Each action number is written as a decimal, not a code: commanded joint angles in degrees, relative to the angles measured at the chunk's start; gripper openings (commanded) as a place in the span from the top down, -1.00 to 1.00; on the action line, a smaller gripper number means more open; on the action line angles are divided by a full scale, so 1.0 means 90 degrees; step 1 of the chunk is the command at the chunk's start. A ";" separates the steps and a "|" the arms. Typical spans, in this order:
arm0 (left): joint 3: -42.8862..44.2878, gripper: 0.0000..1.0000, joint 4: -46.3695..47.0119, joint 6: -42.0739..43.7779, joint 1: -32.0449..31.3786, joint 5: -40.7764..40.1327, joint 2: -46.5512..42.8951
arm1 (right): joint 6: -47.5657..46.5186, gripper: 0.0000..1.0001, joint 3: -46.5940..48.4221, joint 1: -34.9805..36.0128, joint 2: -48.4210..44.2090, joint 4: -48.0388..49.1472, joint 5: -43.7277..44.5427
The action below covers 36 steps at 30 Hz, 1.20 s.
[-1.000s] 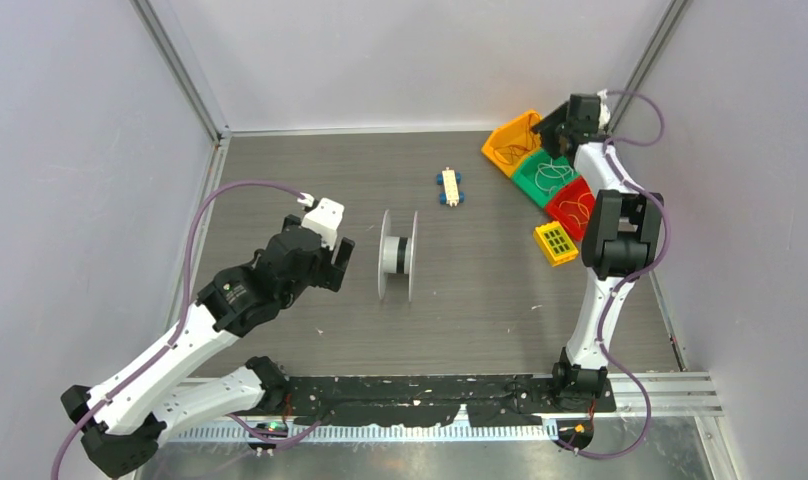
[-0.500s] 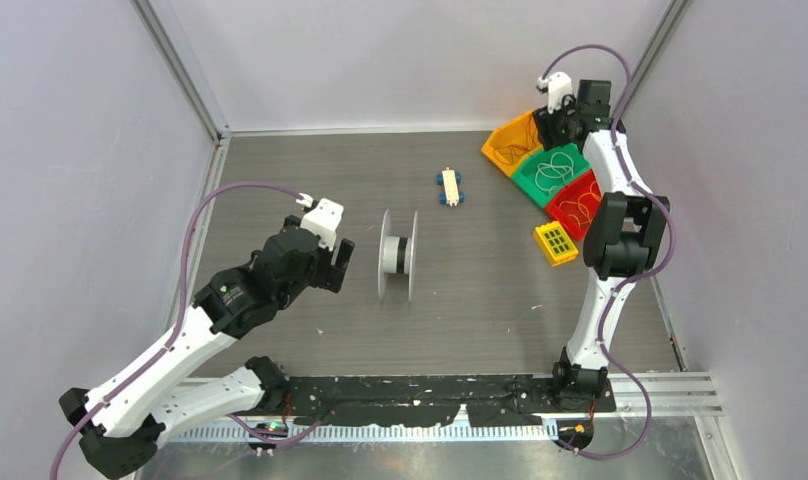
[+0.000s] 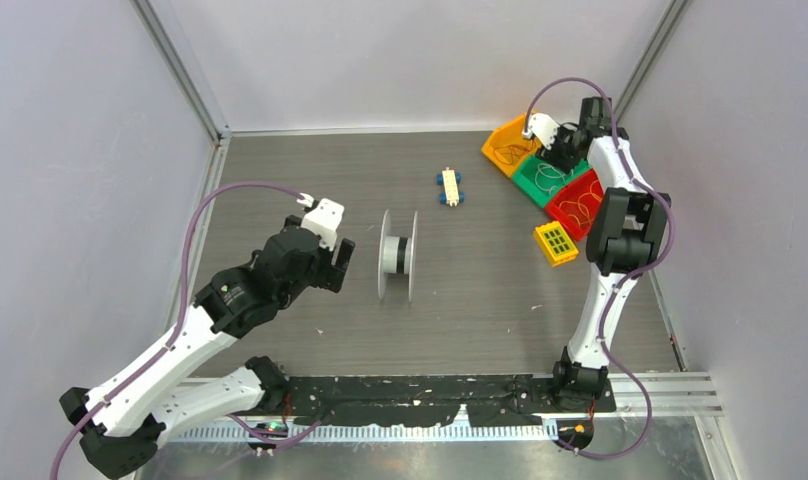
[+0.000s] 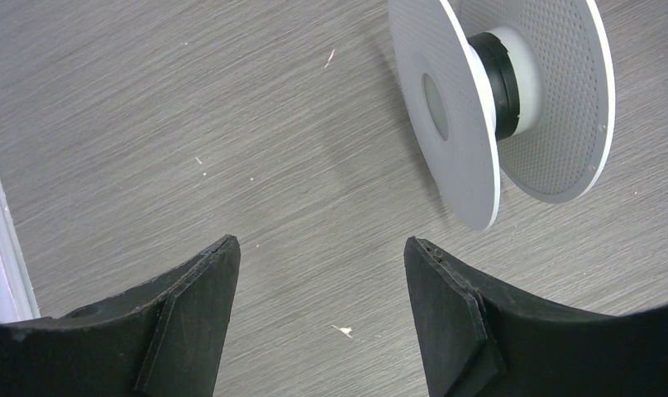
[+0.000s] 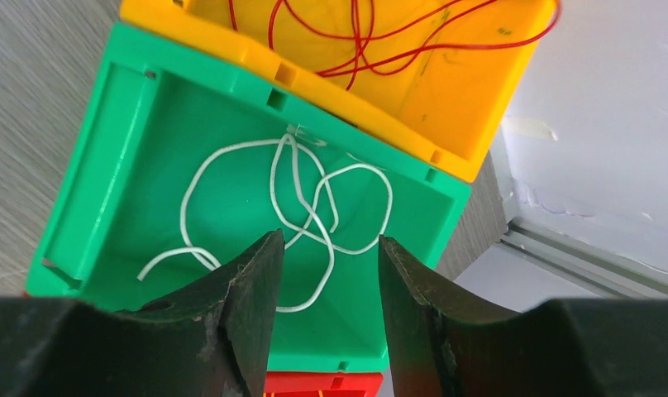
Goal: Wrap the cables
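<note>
R fingers (image 5: 240, 314) half-open over white cables (image 5: 296, 175), empty; L fingers (image 4: 198, 306) wide, empty

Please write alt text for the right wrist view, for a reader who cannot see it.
The right claw, jaws apart, hangs above a green bin holding a loose white cord. Beside it, an orange bin holds tangled red wire.
</note>
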 commanded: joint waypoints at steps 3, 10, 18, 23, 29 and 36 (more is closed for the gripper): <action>0.0007 -0.48 0.0266 0.0059 -0.0002 -0.0035 0.0014 | -0.0703 -0.01 0.0447 -0.0013 0.0490 -0.0009 0.0322; 0.0004 -0.48 0.0261 0.0059 -0.0002 -0.0084 0.0006 | -0.1254 -0.01 0.0414 -0.0042 0.0609 -0.0018 0.0540; 0.0020 -0.48 0.0271 0.0068 -0.0002 -0.0110 -0.0039 | -0.1573 0.08 0.0606 -0.0010 0.0781 -0.0014 0.0812; 0.0026 -0.48 0.0252 0.0069 -0.0002 -0.0127 -0.0055 | -0.2029 0.03 0.0620 -0.0041 0.0742 -0.0272 0.0366; 0.0009 -0.48 0.0271 0.0088 -0.0002 -0.0211 -0.0093 | -0.2655 0.01 0.0581 -0.0033 0.0760 -0.0291 0.0344; 0.0019 -0.48 0.0270 0.0125 0.0003 -0.0374 -0.0026 | -0.2990 0.05 0.0604 0.0014 0.0794 -0.0325 0.0476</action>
